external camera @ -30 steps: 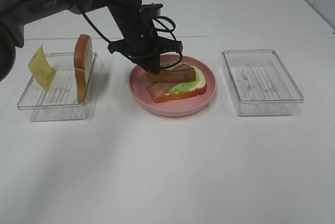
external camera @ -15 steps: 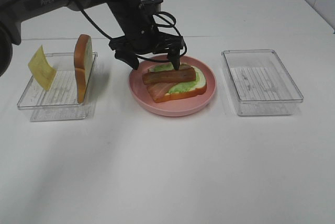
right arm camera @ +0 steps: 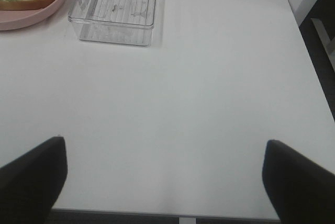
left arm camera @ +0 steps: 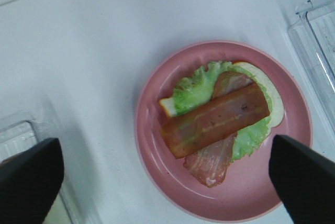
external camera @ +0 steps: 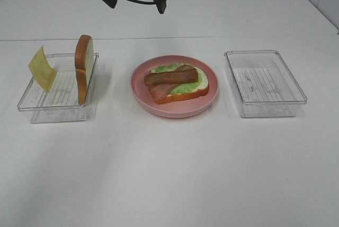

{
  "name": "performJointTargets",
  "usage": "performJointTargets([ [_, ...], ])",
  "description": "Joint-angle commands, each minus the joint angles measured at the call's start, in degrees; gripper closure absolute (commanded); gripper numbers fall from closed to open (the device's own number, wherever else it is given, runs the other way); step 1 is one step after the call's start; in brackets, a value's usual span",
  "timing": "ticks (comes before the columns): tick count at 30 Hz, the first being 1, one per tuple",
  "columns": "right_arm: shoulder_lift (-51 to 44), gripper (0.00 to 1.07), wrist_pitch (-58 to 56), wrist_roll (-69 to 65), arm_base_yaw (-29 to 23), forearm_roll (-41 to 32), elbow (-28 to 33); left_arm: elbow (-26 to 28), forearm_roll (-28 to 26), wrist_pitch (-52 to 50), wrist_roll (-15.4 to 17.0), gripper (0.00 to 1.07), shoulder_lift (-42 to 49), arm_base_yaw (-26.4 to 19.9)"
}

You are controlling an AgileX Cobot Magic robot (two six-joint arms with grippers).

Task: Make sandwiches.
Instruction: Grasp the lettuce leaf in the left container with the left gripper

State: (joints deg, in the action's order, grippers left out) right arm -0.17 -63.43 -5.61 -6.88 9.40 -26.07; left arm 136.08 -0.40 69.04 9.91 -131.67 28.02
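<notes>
An open sandwich (external camera: 179,83) lies on the round pink plate (external camera: 175,111): one bread slice, green lettuce and two crossed bacon strips. In the left wrist view the top bacon strip (left arm camera: 214,120) lies across the lettuce (left arm camera: 196,85). The second bread slice (external camera: 83,70) stands on edge in the left tray (external camera: 58,102), with the yellow cheese square (external camera: 42,68) leaning at its far left. My left gripper (external camera: 136,5) is open and empty, high above and behind the plate; it also shows in the left wrist view (left arm camera: 165,182). My right gripper (right arm camera: 165,179) is open and empty over bare table.
A clear tray (external camera: 264,83) with nothing in it stands right of the plate; it also shows in the right wrist view (right arm camera: 118,7). The table's right edge (right arm camera: 293,20) runs near the right gripper.
My left gripper let go of the second bacon strip on the lettuce, opened, and rose up and back away from the plate. The bacon stays on the sandwich.
</notes>
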Motion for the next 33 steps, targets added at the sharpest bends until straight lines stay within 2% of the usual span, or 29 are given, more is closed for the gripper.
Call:
performJointTargets([
  [1, -2.0, 0.09, 0.3, 0.5, 0.3, -0.1, 0.1, 0.3, 2.9, 6.4, -1.0, 0.05, 3.8, -0.5],
  [13, -2.0, 0.09, 0.3, 0.5, 0.3, -0.1, 0.1, -4.9, 5.1, 6.4, -2.3, 0.05, 12.4, -1.8],
  [15, -2.0, 0.09, 0.3, 0.5, 0.3, -0.1, 0.1, -8.3, 4.0, 6.4, -2.1, 0.05, 14.0, -3.8],
  [16, -2.0, 0.09, 0.3, 0.5, 0.3, -0.1, 0.1, -8.3, 4.0, 6.4, -2.1, 0.05, 14.0, -3.8],
  [17, -2.0, 0.09, 0.3, 0.5, 0.3, -0.1, 0.1, -12.0, 3.7, 6.4, -2.4, 0.05, 15.1, -5.3],
  [18, -2.0, 0.09, 0.3, 0.5, 0.3, -0.1, 0.1, -12.0, 3.7, 6.4, -2.4, 0.05, 15.1, -5.3],
  [20, -2.0, 0.09, 0.3, 0.5, 0.3, -0.1, 0.1, -18.5, 3.6, 6.4, -2.6, 0.05, 17.0, -8.5],
  [23, -2.0, 0.09, 0.3, 0.5, 0.3, -0.1, 0.1, -19.7, 3.6, 6.4, -2.6, 0.05, 17.1, -9.5],
  [25, -2.0, 0.09, 0.3, 0.5, 0.3, -0.1, 0.1, -22.6, 3.2, 6.3, -2.6, 0.05, 17.4, -12.5],
  [29, -2.0, 0.09, 0.3, 0.5, 0.3, -0.1, 0.1, -23.9, 2.2, 6.3, -2.6, 0.05, 17.4, -15.3],
  [31, -2.0, 0.09, 0.3, 0.5, 0.3, -0.1, 0.1, -25.3, 1.0, 6.3, -3.7, 0.05, 17.4, -18.9],
  [33, -2.0, 0.09, 0.3, 0.5, 0.3, -0.1, 0.1, -25.5, 0.7, 6.2, -4.1, 0.05, 17.4, -19.7],
])
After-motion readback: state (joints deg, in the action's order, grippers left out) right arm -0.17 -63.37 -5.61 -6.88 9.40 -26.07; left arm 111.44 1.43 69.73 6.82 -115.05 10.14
